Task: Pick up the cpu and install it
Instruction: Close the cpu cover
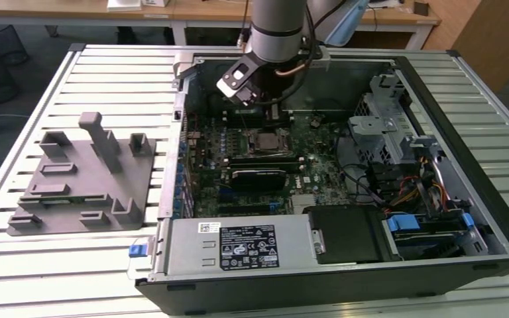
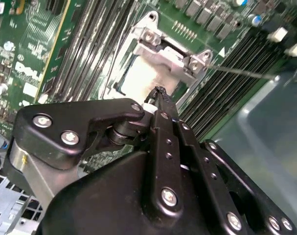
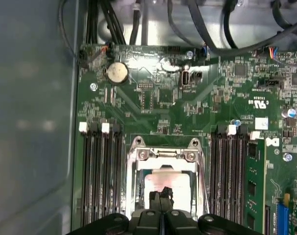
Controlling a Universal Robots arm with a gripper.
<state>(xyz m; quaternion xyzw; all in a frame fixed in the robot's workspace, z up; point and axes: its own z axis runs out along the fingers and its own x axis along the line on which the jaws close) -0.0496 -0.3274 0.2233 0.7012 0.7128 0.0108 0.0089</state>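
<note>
hand (image 3: 161, 194): clenched, fingers pressed together with nothing between them, tips right above the cpu
cpu (image 3: 180, 186): lying flat inside the socket (image 3: 138, 155), silver top up
socket: on the green motherboard (image 3: 153, 98), between the memory slots (image 3: 102, 176)

You'll see a pale, silvery metal top on the cpu (image 3: 168, 188), catching glare, inside a socket frame (image 3: 138, 155) of bright bare metal, on a glossy green motherboard (image 3: 153, 93). Your gripper (image 2: 158, 94) looks smooth matt black, with shiny steel screw heads (image 2: 169, 197). Note the case (image 1: 325, 295) in dark painted metal, the surface (image 1: 104, 73) in pale ribbed metal, and the fixture (image 1: 77, 192) in matt grey plastic.
</note>
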